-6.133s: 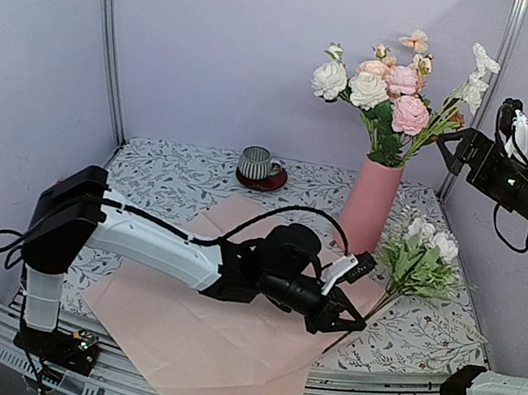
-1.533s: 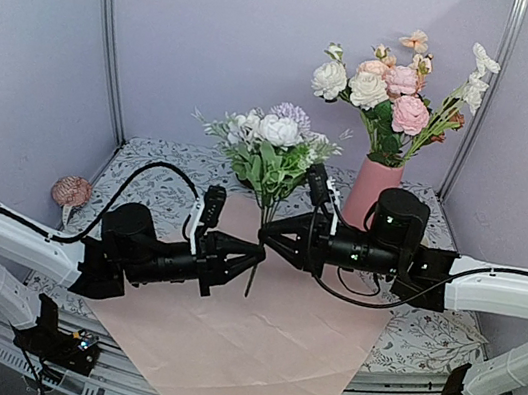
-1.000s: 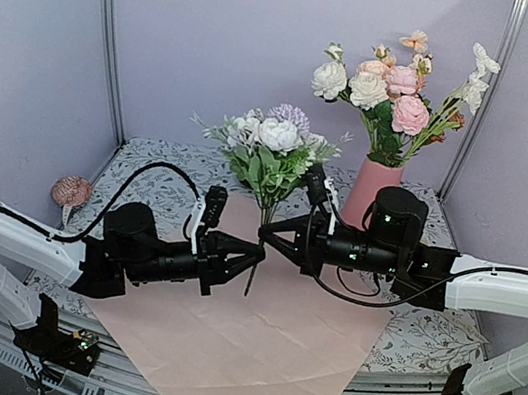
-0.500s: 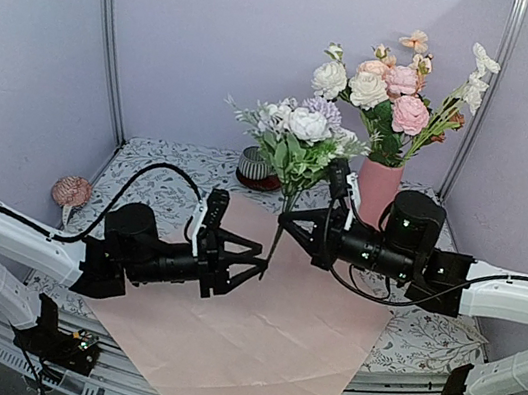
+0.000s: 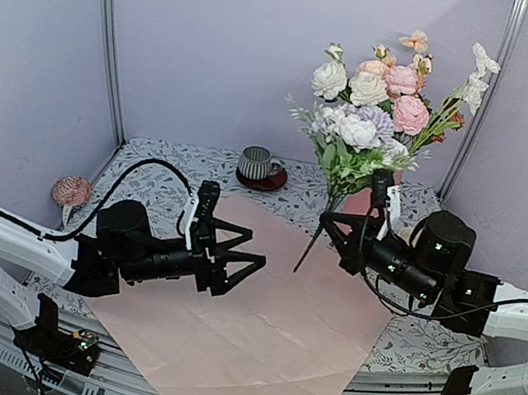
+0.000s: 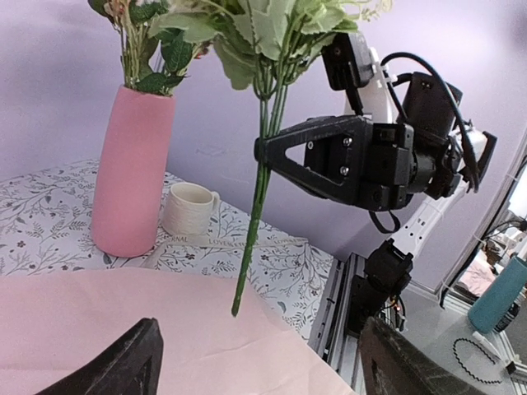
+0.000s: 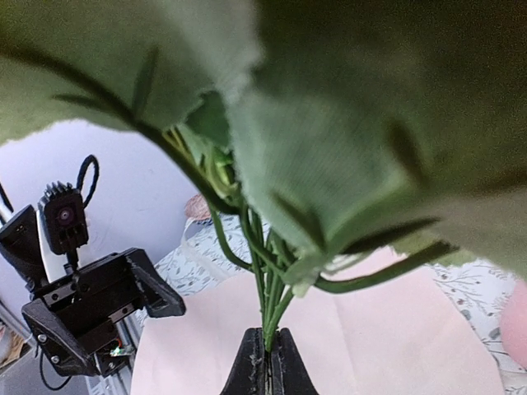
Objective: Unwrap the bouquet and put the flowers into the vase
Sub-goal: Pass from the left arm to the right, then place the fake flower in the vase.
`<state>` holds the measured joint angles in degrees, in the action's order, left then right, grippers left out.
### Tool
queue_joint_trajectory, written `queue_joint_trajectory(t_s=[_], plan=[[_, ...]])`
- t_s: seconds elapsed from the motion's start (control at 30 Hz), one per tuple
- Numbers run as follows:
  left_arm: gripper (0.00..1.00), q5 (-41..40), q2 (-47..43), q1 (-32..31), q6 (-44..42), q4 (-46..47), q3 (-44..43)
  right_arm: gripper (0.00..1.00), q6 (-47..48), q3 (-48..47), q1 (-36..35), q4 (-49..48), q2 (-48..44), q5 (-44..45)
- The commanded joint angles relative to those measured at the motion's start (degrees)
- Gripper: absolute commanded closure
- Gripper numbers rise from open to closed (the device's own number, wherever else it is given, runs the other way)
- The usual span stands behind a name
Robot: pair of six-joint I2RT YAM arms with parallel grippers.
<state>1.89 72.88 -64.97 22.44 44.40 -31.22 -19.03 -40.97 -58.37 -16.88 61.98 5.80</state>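
Top view: left gripper [image 5: 244,273] spread wide, empty, over the pink paper [image 5: 252,327] lying flat on the table. Right gripper [image 5: 326,224] clamped on a flower bunch [image 5: 355,137], held tilted in the air just in front of the pink vase [image 5: 355,204]. Other flowers [image 5: 390,82] stand in the vase.

Left wrist: own fingers [image 6: 132,362] far apart, nothing between. Stems [image 6: 251,239] hang clear of the paper. Cream mug [image 6: 189,210] just beside the vase.

Right wrist: jaws tight on the stems. Leaves [image 7: 346,123] fill the frame.
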Motion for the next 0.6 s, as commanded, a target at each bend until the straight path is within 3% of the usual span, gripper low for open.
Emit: queue_joint_trajectory(t_s=[0.0,0.1,0.17,0.27,0.57], plan=[[0.14,-2.30,-2.31,0.25,-0.97,-1.32,0.80,0.98,3.68,2.51,0.24,2.11,-7.47,14.14],[0.11,-3.01,-2.70,0.30,-1.27,-2.05,0.68,0.98,6.89,3.87,0.25,3.69,-12.12,21.73],[0.03,-3.24,-2.75,0.35,-1.30,-2.29,0.72,0.98,9.26,4.35,0.49,4.45,-14.76,26.58],[0.02,-3.40,-2.67,0.46,-1.16,-2.48,0.74,0.99,12.35,4.42,1.68,5.52,-17.75,30.69],[0.02,-2.86,-2.39,0.59,-0.92,-2.40,0.64,0.99,14.89,2.89,10.81,5.04,-20.88,30.44]])
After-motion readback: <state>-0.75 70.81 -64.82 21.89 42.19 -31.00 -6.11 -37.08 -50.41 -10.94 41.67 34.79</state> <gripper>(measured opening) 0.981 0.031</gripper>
